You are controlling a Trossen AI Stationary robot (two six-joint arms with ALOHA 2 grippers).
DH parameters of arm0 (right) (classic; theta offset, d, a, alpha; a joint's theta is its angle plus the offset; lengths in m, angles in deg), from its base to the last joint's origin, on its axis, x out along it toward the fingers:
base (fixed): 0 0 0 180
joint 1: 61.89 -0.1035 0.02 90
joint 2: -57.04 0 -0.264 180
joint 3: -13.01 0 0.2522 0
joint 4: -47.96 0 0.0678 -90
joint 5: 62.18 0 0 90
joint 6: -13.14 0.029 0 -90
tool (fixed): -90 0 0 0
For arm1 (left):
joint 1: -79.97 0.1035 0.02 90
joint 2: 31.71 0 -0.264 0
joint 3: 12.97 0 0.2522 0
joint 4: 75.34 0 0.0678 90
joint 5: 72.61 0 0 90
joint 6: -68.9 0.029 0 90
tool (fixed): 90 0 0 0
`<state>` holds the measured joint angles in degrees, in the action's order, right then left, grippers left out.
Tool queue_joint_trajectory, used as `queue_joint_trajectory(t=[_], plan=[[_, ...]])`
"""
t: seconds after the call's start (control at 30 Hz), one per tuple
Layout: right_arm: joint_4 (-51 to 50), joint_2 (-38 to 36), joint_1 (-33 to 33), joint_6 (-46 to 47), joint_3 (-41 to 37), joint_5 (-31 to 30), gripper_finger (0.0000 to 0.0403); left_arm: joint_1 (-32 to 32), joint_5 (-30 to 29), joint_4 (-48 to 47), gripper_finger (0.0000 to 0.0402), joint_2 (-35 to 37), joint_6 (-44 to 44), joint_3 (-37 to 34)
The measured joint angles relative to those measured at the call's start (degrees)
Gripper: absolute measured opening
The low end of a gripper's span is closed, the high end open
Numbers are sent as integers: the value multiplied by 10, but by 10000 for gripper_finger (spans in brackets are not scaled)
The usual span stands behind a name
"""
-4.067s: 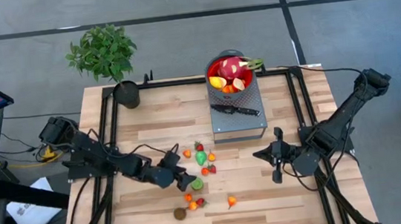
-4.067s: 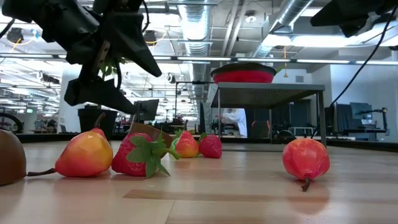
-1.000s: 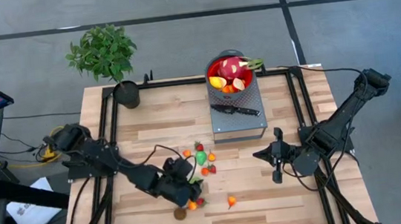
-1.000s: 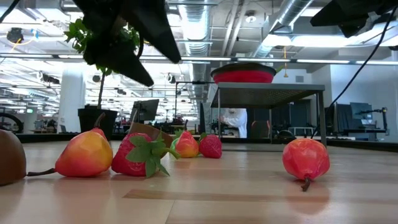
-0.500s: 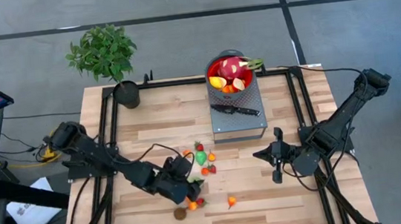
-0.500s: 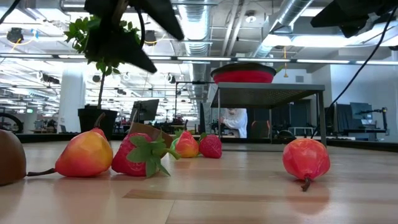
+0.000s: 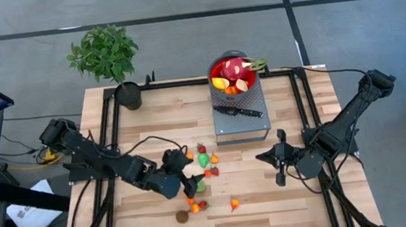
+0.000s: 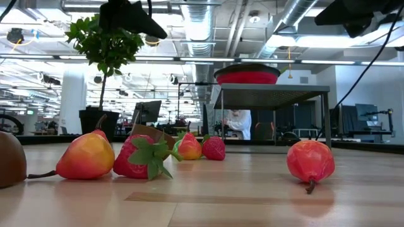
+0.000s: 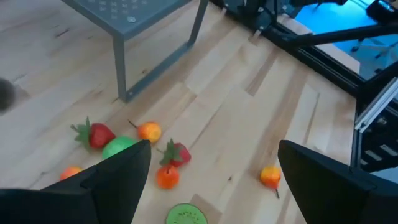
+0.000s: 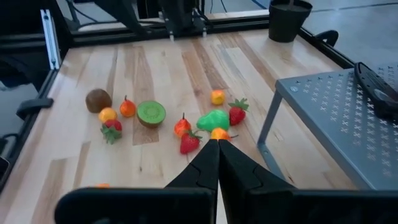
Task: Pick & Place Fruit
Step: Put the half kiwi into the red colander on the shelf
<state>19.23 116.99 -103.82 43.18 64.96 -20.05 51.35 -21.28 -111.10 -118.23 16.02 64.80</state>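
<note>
Left gripper [image 7: 189, 181], fingers spread and empty, raised over the scattered toy fruits [image 7: 203, 175] on the wooden desk [image 7: 144, 127]: brown kiwi [image 7: 181, 216], halved green kiwi [image 7: 199, 186], strawberries [image 7: 201, 149] and an orange-red fruit [image 7: 234, 204] lying apart. Centre: grey perforated stand [image 7: 241, 121] carrying a black-handled knife [image 7: 238, 112] and a red bowl [image 7: 234, 75] containing the dragon fruit [image 7: 235, 69]. Right gripper [image 7: 279, 167], fingers pressed together and empty, waiting beside the stand.
</note>
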Motion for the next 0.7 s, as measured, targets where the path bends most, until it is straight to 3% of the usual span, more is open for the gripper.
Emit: queue_joint_trajectory(t=[0.7], plan=[[17,0,0,-2,0,0,0,2,47,8,347,0,1,0]])
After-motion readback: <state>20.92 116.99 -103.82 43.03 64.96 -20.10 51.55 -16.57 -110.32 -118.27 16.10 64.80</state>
